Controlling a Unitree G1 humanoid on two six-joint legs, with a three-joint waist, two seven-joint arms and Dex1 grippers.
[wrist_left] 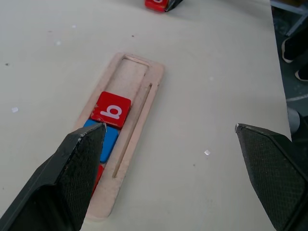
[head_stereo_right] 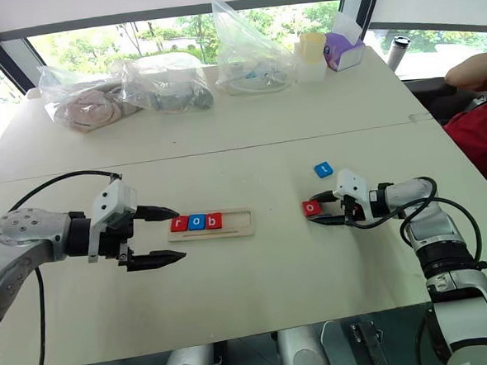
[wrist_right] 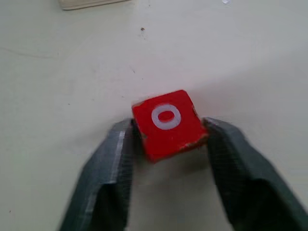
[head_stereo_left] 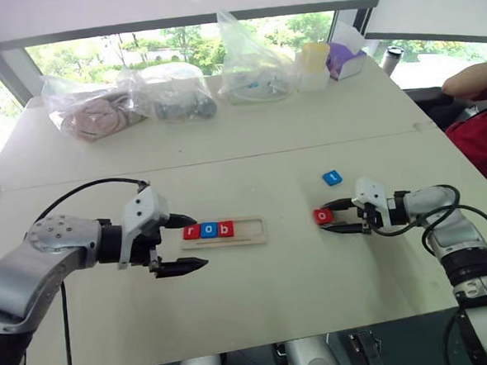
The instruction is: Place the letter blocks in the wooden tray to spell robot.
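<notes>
Jaws of our right gripper point(wrist_right: 166, 132) clamp the red o block point(wrist_right: 168, 123), our left gripper point(head_stereo_left: 185, 246) gapes empty; r, o, b sit in the wooden tray point(head_stereo_left: 251, 232), blue t block point(head_stereo_left: 332, 177) remains.

Silver arms, black fingers point(head_stereo_left: 181, 267), cables

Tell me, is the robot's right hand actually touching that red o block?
Touching. In the right wrist view, the right hand has both fingers pressed against opposite sides of the red o block, with no gap visible on either side.
</notes>
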